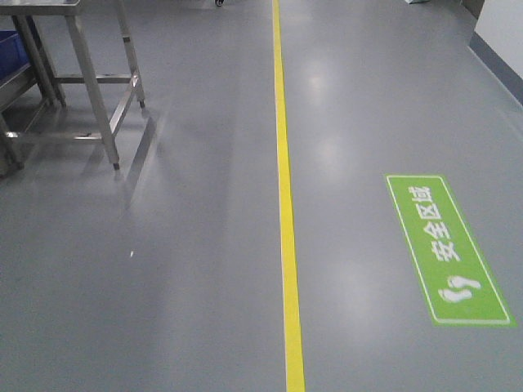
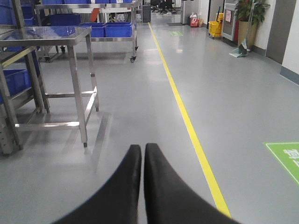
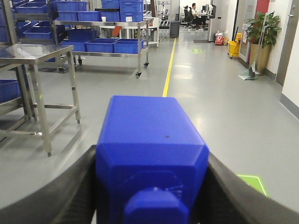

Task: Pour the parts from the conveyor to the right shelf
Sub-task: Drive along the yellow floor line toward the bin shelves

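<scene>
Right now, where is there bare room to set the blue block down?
The steel table has a bare top. The floor is open between the table and the yellow line, and beyond it to the green sign. The wheeled cart is packed with blue crates.

Pretty clearly a factory or warehouse floor: grey coated floor [image 1: 163,286], yellow lane line [image 1: 286,204], green safety-zone marking [image 1: 448,249], and steel racks [image 3: 107,54] holding blue crates [image 3: 100,45] upper left.

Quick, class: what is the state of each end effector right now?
Left end effector: closed, empty.
Right end effector: closed on the blue block.
</scene>
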Robot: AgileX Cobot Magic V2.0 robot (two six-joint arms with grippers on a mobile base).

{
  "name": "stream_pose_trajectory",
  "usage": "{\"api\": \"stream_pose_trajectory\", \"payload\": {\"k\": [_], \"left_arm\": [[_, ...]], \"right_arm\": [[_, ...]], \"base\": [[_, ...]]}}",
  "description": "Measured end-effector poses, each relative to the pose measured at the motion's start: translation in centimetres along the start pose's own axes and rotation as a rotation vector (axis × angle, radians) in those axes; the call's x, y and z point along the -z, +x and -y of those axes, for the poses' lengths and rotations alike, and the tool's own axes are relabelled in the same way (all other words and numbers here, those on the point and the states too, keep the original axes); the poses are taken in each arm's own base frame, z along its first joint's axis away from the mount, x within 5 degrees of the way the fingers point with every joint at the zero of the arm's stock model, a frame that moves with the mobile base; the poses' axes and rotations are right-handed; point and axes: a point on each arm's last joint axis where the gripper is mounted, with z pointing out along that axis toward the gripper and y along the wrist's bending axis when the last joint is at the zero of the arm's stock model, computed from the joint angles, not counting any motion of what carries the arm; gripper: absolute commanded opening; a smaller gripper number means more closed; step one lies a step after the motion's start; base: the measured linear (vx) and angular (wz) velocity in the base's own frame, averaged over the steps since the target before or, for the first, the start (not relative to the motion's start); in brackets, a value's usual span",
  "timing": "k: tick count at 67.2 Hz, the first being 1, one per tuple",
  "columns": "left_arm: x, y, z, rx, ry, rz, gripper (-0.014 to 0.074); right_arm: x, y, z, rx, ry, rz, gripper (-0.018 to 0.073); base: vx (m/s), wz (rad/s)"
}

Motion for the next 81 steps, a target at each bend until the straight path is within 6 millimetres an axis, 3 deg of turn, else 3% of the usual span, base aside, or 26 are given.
{"api": "stream_pose_trajectory", "payload": {"k": [81], "left_arm": [[0.00,0.00,0.00,0.000,0.000,0.000,-0.0006]], "right_arm": [[0.00,0.00,0.00,0.000,0.000,0.000,-0.0005]], "base": [[0.76,0.00]]}}
